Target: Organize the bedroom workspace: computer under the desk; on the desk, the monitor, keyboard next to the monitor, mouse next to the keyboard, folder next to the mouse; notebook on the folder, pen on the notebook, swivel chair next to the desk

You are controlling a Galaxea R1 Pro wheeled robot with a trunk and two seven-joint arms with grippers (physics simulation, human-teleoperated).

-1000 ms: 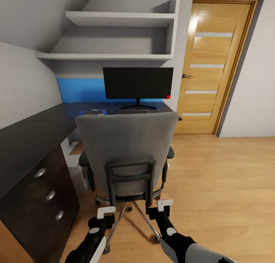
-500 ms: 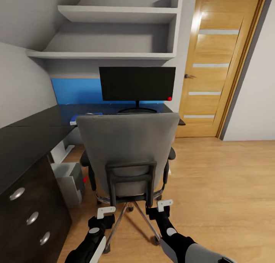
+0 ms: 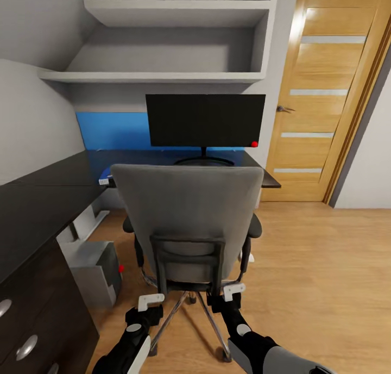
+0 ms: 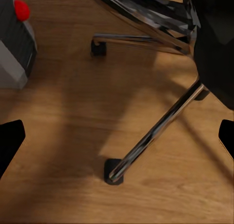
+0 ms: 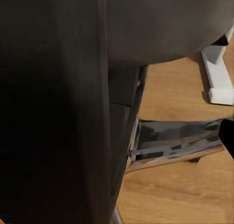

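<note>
The grey swivel chair (image 3: 187, 211) stands with its tall back toward me, close in front of the black desk (image 3: 49, 192). The monitor (image 3: 205, 120) stands on the desk beyond the chair. A blue sliver of the folder (image 3: 105, 177) with a white end peeks out on the desk left of the chair back. The grey computer (image 3: 95, 270) sits on the floor under the desk. The keyboard, mouse, notebook and pen are hidden. My left gripper (image 3: 150, 302) and right gripper (image 3: 232, 293) hang open just behind the chair's metal base (image 4: 156, 131); its dark back support (image 5: 53, 107) looms close to the right one.
A dark drawer unit (image 3: 32, 319) stands at the near left and a white desk leg (image 3: 81, 227) beside the computer. Grey shelves (image 3: 174, 42) hang above the monitor. A wooden door (image 3: 323, 102) is at the right, with open wooden floor (image 3: 320, 276) before it.
The whole view has advanced toward the desk, so the drawers slid off to the left and the computer came into sight. The chair kept its place before my grippers, so it rolled nearer the desk.
</note>
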